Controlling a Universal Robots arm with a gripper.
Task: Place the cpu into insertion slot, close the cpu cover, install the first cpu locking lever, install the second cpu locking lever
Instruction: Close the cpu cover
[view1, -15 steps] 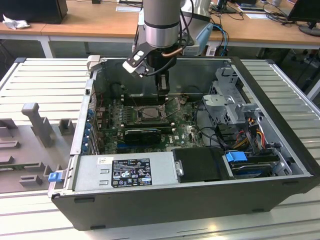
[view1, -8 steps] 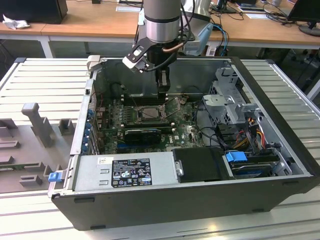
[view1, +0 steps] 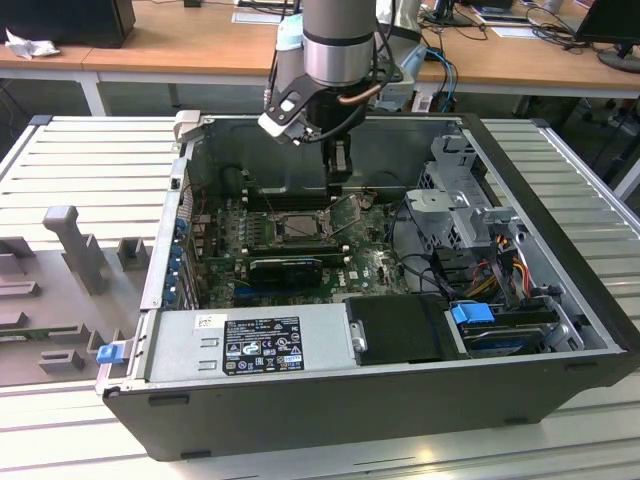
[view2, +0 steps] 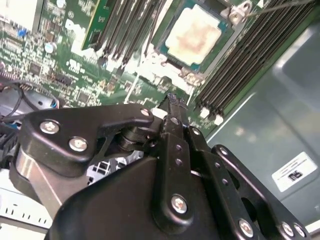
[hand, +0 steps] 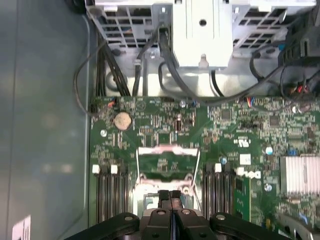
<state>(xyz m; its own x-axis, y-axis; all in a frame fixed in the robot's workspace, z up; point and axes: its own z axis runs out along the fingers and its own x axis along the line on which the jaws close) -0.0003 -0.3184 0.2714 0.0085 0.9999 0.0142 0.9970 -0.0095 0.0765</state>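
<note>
The cpu (view2: 192, 37), a pale silvery square, lies flat in the insertion slot (view2: 227, 35) on the green motherboard. In the exterior view the insertion slot (view1: 300, 226) sits mid-board inside the open case. The cpu cover (hand: 167, 149), a thin metal frame, stands tilted up past the slot, and the board shows through its cut-out. Thin wire levers (hand: 199, 167) rise along its sides. My gripper (view1: 338, 175) hangs just above the slot's edge, at the exterior view's right of it. The gripper (hand: 170, 196) has its black fingertips (view2: 172, 102) pressed together, shut, with nothing seen between them.
Long black memory slots (view2: 125, 30) flank the socket on both sides. A black card (view1: 285, 268) lies nearer the camera, a power supply (view1: 250, 345) in front of it. A drive cage (view1: 460, 205) with cables stands at the exterior view's right. A finned heat sink (hand: 300, 175) is nearby.
</note>
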